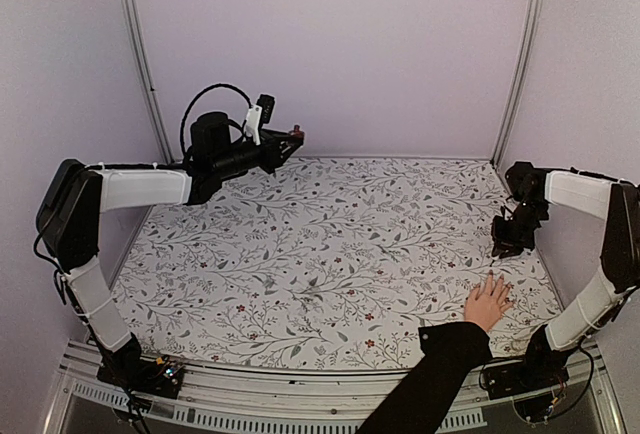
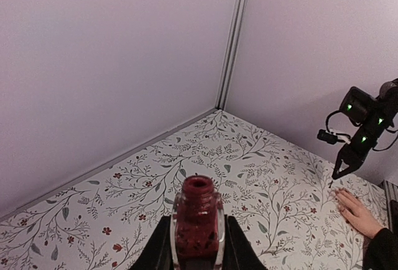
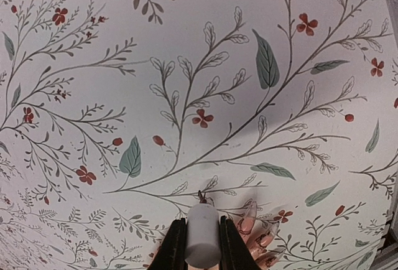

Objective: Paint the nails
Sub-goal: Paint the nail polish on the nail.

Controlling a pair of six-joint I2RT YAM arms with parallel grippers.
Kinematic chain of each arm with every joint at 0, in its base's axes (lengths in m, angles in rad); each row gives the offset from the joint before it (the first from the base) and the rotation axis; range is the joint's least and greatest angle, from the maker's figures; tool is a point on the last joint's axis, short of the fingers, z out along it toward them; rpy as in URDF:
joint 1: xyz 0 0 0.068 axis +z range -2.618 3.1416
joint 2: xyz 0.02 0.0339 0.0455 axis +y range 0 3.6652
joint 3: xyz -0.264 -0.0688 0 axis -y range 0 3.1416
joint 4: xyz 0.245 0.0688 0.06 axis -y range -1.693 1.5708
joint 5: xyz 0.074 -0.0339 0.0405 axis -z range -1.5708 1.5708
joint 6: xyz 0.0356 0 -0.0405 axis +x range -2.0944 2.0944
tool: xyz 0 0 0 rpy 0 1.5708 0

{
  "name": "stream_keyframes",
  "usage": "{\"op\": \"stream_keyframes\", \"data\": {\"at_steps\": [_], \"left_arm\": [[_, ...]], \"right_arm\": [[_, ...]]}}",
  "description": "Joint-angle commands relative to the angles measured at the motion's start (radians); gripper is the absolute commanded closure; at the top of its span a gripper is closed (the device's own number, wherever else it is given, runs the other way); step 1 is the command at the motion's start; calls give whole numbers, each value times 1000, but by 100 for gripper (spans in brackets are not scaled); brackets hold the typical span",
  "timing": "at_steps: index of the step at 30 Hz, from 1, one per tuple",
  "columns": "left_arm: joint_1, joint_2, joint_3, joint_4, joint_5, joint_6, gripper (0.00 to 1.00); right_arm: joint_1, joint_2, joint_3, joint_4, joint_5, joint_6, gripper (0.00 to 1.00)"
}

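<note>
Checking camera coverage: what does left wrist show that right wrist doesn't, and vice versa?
Left wrist only: the open dark-red bottle clamped in the left gripper, plus the right gripper from afar, just beyond the hand. Right wrist only: the white cap that the right gripper grips, brush tip down, close beside the fingertips. Both: the hand and the floral tablecloth.

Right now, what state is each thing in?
Bottle: uncapped, upright, shut in left pincer, off the table.
White cap: gripped by right pincer, brush pointing down near the hand.
Hand: flat on table, fingers spread.
Nails: paint unclear.
</note>
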Motion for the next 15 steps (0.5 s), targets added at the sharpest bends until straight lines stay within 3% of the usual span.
{"op": "stream_keyframes", "data": {"at_steps": [1, 15], "left_arm": [[2, -16, 11, 15, 2, 4, 100], [2, -13, 2, 29, 11, -5, 100]], "right_arm": [[-4, -1, 43, -3, 17, -18, 100], [-5, -88, 13, -86, -23, 3, 100]]}}
